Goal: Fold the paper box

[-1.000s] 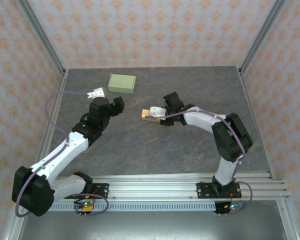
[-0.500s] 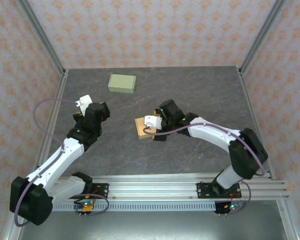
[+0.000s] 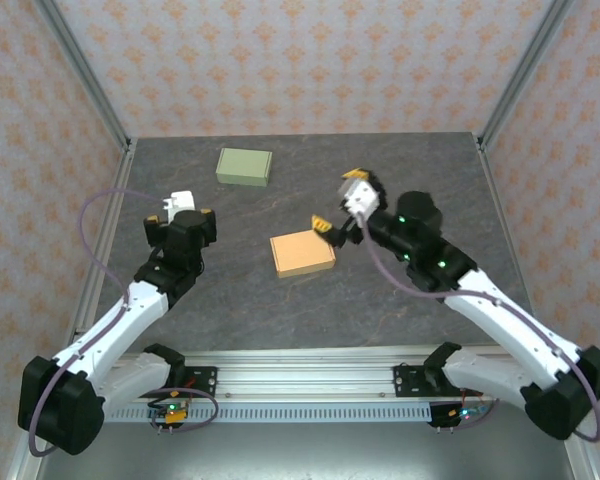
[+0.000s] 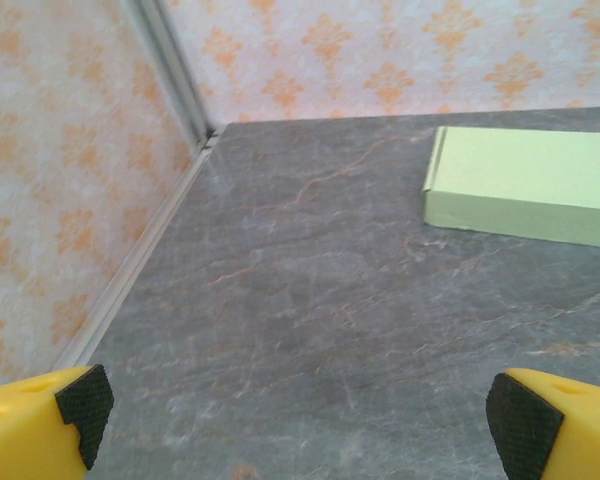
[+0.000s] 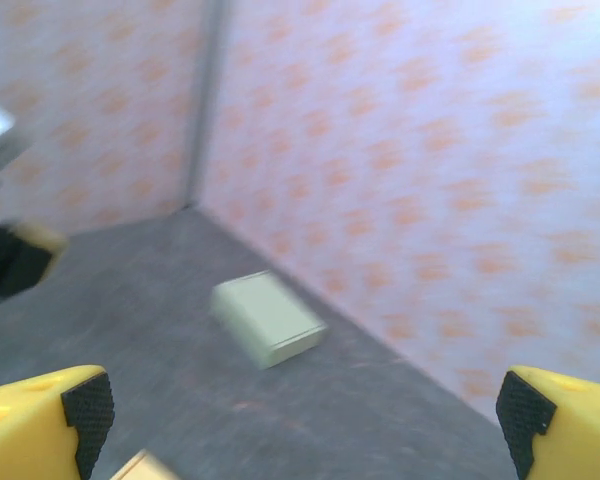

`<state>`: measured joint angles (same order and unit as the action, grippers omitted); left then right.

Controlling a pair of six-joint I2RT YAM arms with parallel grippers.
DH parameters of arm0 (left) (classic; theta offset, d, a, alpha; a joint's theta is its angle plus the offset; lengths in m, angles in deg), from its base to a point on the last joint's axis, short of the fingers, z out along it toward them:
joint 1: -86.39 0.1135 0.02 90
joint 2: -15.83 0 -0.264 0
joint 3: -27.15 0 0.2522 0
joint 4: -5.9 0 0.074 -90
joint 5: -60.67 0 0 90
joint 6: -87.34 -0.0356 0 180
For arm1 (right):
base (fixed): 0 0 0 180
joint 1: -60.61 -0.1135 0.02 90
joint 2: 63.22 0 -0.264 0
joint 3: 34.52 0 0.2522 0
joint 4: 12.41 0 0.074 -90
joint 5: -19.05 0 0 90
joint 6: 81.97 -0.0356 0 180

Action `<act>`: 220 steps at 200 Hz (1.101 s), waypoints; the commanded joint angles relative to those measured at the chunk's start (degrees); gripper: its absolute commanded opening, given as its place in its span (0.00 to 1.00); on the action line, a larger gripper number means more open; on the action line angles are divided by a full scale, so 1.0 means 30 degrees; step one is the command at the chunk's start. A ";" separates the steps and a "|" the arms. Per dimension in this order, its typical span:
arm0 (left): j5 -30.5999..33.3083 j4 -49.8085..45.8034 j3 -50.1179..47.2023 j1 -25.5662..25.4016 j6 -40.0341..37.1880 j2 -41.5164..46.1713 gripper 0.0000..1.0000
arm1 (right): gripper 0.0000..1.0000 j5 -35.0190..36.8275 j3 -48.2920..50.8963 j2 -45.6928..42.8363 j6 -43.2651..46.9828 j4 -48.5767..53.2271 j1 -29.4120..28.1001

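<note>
Top view: the paper box (image 3: 302,254) lies flat mid-bench (image 3: 410,170), seemingly closed. The right jaws gape just right of it, the left jaws gape well left. Left wrist: a green box (image 4: 525,183) sits far right. Right wrist: blurred. Folding looks finished; next, both arms should pull clear.

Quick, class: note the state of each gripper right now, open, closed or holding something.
Left gripper: open, holding nothing.
Right gripper: open, holding nothing; the orange box is not gripped.

Grey marbled tabletop (image 3: 230,300), pale walls (image 3: 300,60) with orange motifs — aluminium corner posts (image 3: 84,68), slotted rail (image 3: 310,380) at near edge
</note>
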<state>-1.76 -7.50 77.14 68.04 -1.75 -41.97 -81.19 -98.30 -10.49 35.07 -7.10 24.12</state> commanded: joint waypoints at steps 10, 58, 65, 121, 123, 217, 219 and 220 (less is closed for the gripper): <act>-0.2297 0.4324 -0.0294 0.0230 -0.3111 -0.1751 1.00 | 0.99 0.9378 0.4058 -0.2102 -0.5073 -0.5328 0.1401; -0.5040 0.7278 -0.1866 0.2455 -0.2237 -0.4001 1.00 | 0.99 0.8309 0.7885 -0.2562 -0.6071 -0.5878 0.7336; -0.5165 0.7429 -0.1930 0.2744 -0.1855 -0.4327 1.00 | 0.99 0.7712 0.8532 -0.2591 -0.6142 -0.6032 0.8016; -0.5323 0.9623 -0.2589 0.4454 -0.0615 -0.6307 1.00 | 0.99 0.7343 1.2342 0.1587 -0.6160 -0.9535 0.9521; -0.5323 0.9757 -0.2607 0.4500 -0.0549 -0.6411 1.00 | 0.99 0.7289 1.2441 0.1877 -0.6192 -0.9837 0.9584; -0.7503 1.4125 -0.3999 0.5651 -0.0110 -0.9263 1.00 | 0.99 0.3681 0.9330 1.1404 -0.8892 -1.3225 1.2209; -0.7626 1.4083 -0.3978 0.5656 -0.0130 -0.9267 1.00 | 0.99 0.3502 0.9417 1.1590 -0.8948 -1.3719 1.2307; -0.7705 1.4042 -0.3955 0.5666 -0.0157 -0.9268 1.00 | 0.99 0.3458 0.9471 1.1655 -0.8953 -1.3904 1.2338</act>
<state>-22.02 30.33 65.38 84.21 -2.78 -68.83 -66.52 -67.39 20.61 12.87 -45.22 57.93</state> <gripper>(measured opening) 0.998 0.992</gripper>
